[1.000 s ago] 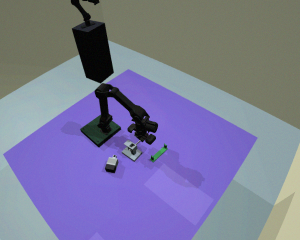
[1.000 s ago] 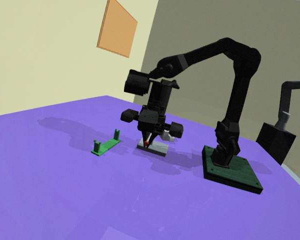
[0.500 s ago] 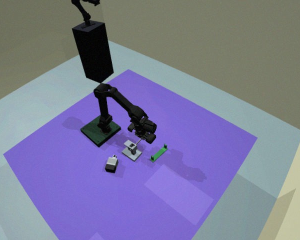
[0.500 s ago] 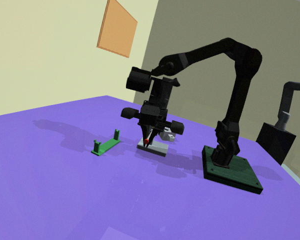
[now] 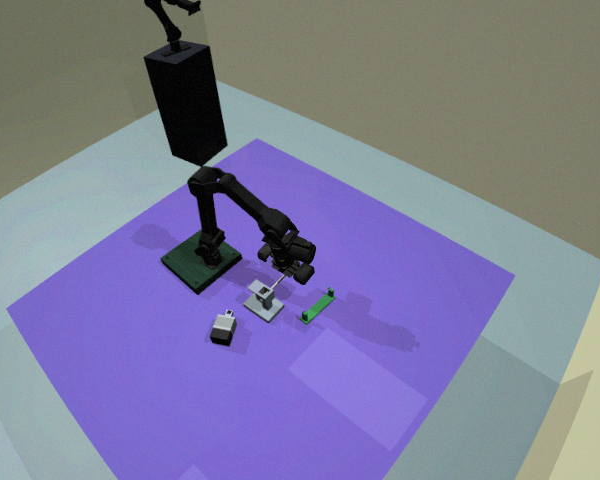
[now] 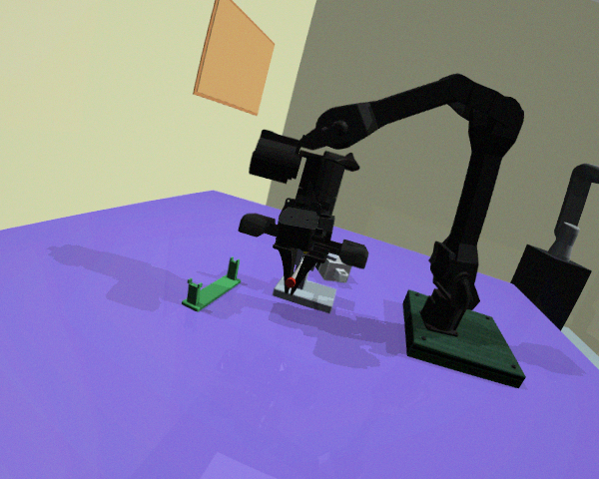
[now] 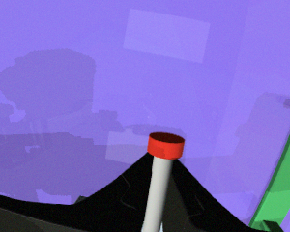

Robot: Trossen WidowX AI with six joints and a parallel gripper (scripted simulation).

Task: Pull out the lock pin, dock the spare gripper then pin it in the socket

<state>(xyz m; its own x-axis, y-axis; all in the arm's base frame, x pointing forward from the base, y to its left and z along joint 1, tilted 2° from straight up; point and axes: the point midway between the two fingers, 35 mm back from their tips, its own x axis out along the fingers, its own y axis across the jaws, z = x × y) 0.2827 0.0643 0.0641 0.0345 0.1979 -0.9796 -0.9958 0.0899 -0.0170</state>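
Observation:
My gripper (image 6: 290, 289) (image 7: 159, 158) is shut on the lock pin (image 5: 278, 282) (image 6: 290, 281) (image 7: 159, 193), a pale rod with a red head. The red head sticks out past the fingertips in the wrist view. The pin's far end reaches the side of the grey mount's socket (image 5: 267, 301); whether its tip is inside cannot be told. The mount's base plate (image 5: 253, 305) (image 6: 317, 297) lies flat under my gripper. The spare gripper (image 5: 224, 328) (image 6: 332, 269), white and dark with a small holed spigot, lies on the table beside the mount, apart from it.
A green rack (image 5: 318, 308) (image 6: 215, 292) (image 7: 283, 188) with two upright notched posts stands on the other side of the mount from the spare gripper. The arm's dark green base board (image 5: 186, 262) (image 6: 464, 355) is behind the mount. A black pedestal (image 5: 186, 103) with another arm stands farther back.

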